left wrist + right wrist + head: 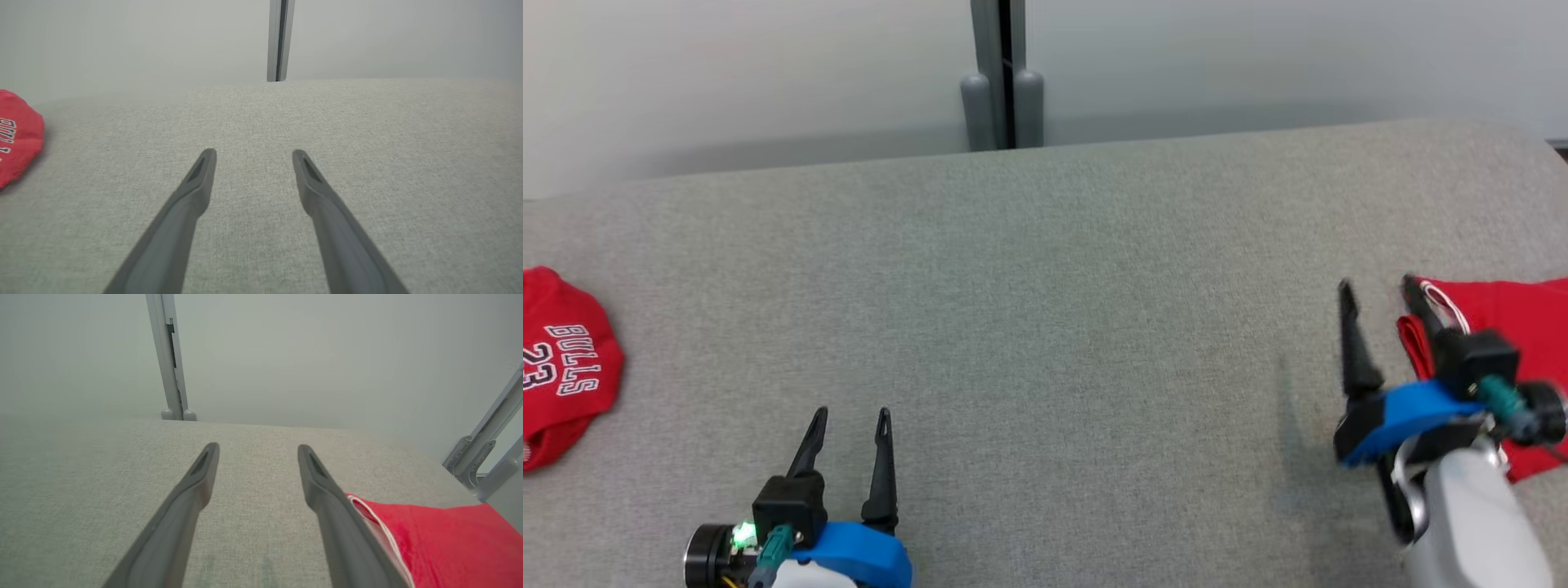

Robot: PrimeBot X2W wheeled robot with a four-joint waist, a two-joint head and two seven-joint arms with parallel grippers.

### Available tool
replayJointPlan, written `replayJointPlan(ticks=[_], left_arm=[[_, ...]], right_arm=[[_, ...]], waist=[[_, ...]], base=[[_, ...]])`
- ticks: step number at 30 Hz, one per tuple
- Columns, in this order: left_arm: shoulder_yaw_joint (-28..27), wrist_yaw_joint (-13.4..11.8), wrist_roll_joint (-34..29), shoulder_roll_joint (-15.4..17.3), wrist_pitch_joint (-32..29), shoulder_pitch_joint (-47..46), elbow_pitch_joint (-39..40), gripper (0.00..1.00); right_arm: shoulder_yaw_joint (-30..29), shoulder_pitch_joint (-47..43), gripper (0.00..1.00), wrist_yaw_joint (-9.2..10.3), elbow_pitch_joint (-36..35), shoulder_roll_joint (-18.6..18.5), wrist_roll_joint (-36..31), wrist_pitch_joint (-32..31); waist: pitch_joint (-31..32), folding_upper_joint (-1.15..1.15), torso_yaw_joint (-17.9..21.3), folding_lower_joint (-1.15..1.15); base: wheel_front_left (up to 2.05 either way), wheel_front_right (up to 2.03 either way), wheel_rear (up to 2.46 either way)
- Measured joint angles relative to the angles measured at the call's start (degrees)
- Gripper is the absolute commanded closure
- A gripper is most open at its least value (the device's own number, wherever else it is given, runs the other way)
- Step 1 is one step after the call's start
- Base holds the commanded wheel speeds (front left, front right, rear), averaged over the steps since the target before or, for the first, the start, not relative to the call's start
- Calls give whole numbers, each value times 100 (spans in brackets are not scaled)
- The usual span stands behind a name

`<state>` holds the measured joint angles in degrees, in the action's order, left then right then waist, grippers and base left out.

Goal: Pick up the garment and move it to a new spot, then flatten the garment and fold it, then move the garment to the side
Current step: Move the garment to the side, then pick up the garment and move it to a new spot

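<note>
The right claw (1376,284) stands wide and empty beside the red garment (1519,318) at the right side of the worktop (1045,327) — one finger (322,486) perhaps brushing its hem. The left claw (852,412) is wide too, holding nothing.

We see a grey fabric surface (1045,327) across the whole foreground, w/ a faint darker smudge (1282,392) toward its right side. Behind it is a plain pale wall (768,73). A grey vertical post (1002,73) splits the wall at centre, w/ a dark slot down its middle and two rounded feet (977,110) at the base, right at the surface's far edge. At far left lies a red jersey (564,367), bunched up, white "BULLS 23" lettering on top, partly cut off at the edge of view. In the right wrist view we also get angled grey metal frame bars (486,445) w/ brackets, past the surface's right corner.
</note>
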<state>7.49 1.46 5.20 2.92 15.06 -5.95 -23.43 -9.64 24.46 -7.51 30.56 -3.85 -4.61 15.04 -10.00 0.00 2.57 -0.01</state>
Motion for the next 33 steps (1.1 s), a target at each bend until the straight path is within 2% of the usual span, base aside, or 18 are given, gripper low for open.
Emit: replayJointPlan(ticks=[6, 14, 33], left_arm=[[-108, -145, 89, 1, 0, 221, 69, 0], [-279, -202, 92, -1, 0, 466, 131, 0], [-455, -302, 83, -2, 0, 820, 292, 0]], right_arm=[[310, -642, 0, 0, -33, 80, 274, 0], [573, -1177, 0, 0, -14, 96, 717, 0], [838, -1543, 0, 1, -355, 98, 1227, 0]], waist=[[296, 0, -118, 0], [668, 0, -151, 0], [1162, 0, -52, 0]], base=[[0, 0, 0], [0, 0, 0], [0, 0, 0]])
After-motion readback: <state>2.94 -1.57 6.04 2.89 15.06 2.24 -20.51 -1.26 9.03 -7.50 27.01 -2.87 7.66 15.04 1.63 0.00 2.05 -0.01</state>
